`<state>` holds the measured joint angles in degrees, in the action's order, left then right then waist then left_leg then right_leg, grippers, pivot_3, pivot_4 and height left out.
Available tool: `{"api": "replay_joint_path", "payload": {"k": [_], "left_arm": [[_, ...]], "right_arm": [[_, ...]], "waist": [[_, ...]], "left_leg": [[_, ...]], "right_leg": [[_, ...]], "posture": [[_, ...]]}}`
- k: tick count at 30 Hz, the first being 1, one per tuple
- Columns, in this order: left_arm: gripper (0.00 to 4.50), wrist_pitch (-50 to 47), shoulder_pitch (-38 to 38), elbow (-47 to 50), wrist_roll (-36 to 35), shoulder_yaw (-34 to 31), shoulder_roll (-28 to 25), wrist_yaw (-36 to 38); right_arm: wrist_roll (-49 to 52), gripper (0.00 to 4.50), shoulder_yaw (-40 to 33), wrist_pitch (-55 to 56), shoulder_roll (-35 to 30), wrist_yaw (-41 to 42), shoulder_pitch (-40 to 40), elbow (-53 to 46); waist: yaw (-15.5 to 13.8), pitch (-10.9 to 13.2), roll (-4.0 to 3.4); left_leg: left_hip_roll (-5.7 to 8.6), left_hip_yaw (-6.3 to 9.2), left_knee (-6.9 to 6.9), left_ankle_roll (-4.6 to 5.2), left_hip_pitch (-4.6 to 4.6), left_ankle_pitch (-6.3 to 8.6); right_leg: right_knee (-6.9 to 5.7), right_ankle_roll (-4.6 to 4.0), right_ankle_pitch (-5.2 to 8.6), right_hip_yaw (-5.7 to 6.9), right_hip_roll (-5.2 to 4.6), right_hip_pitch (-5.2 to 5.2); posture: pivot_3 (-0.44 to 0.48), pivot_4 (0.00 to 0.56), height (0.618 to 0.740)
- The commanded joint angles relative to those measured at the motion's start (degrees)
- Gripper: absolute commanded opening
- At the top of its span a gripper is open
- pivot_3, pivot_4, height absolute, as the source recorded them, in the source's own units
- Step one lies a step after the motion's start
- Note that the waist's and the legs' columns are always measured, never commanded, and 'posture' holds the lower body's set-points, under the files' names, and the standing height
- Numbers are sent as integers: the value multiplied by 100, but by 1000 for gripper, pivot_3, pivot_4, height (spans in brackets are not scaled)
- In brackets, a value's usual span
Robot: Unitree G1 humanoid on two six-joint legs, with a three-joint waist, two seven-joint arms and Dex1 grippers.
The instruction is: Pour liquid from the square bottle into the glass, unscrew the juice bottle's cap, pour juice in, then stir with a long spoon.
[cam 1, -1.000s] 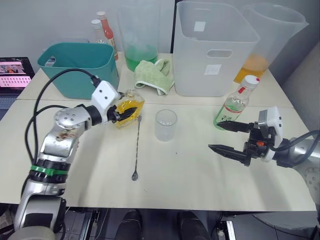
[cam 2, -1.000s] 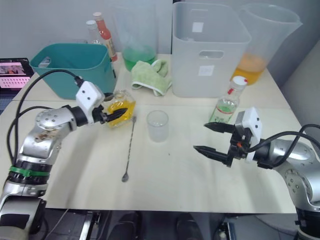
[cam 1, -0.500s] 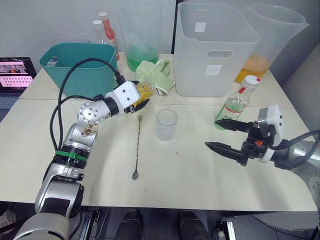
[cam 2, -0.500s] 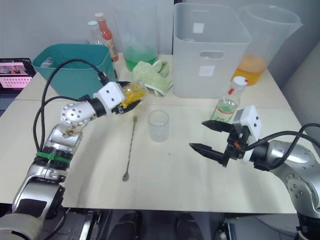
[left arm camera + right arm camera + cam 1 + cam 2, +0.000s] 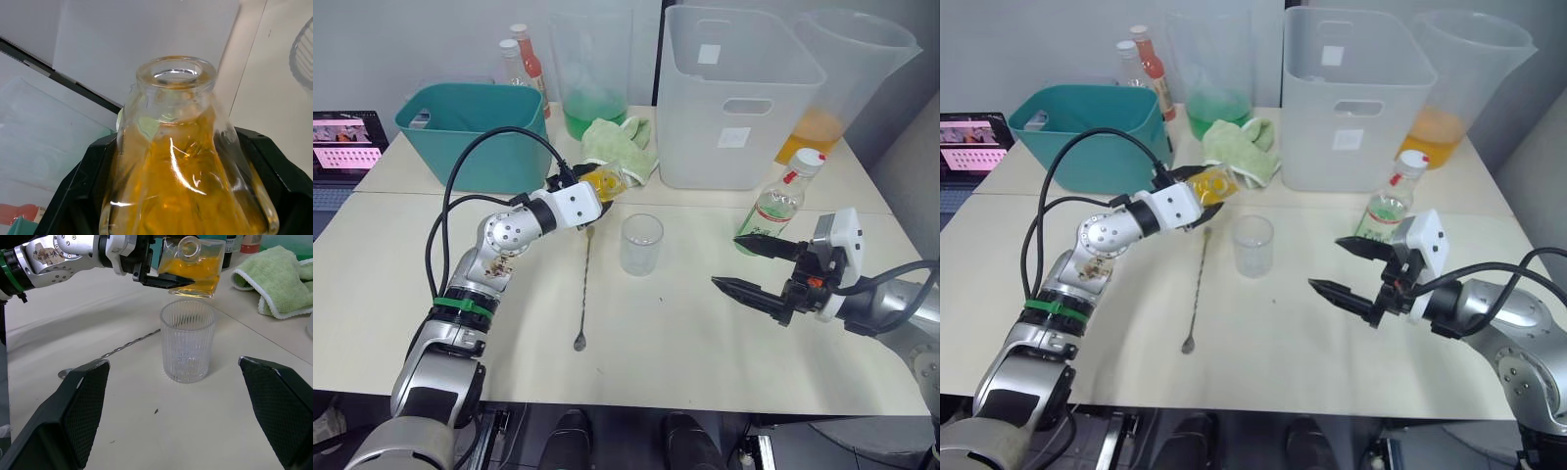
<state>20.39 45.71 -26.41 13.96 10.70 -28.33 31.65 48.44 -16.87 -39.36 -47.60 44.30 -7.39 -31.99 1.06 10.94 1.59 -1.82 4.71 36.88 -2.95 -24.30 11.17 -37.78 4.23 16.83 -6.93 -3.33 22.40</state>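
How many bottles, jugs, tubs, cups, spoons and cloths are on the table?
Bottles: 4 (square bottle, juice bottle, two sauce bottles)
Pitchers: 2
Tubs: 2
Glass: 1
Long spoon: 1
Cloth: 1
Total: 11

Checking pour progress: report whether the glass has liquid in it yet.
Empty. The glass shows clear ribbed walls with no yellow inside, while the square bottle, held tipped in the left end effector, keeps its liquid.

Square bottle (image 5: 600,181) base behind left tool (image 5: 584,199)
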Motion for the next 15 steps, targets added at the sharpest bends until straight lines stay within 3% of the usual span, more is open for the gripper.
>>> {"api": "replay_joint_path", "payload": {"k": [1, 15], "left_arm": [[2819, 423, 274, 196, 51, -71, 70, -318], [2819, 868, 492, -33, 726, 132, 131, -869]], "right_arm": [[-18, 4472, -256, 152, 24, 3, 185, -122], [-113, 4472, -364, 385, 174, -39, 608, -208]], "waist": [[-24, 0, 0], [-16, 0, 0]], "left_leg": [[0, 0, 0, 0, 0, 0], [3, 1, 4, -2, 5, -6]], "right_leg": [[0, 0, 0, 0, 0, 0], [-16, 0, 0, -1, 0, 0]], "posture": [[0, 150, 740], [0, 150, 740]]}}
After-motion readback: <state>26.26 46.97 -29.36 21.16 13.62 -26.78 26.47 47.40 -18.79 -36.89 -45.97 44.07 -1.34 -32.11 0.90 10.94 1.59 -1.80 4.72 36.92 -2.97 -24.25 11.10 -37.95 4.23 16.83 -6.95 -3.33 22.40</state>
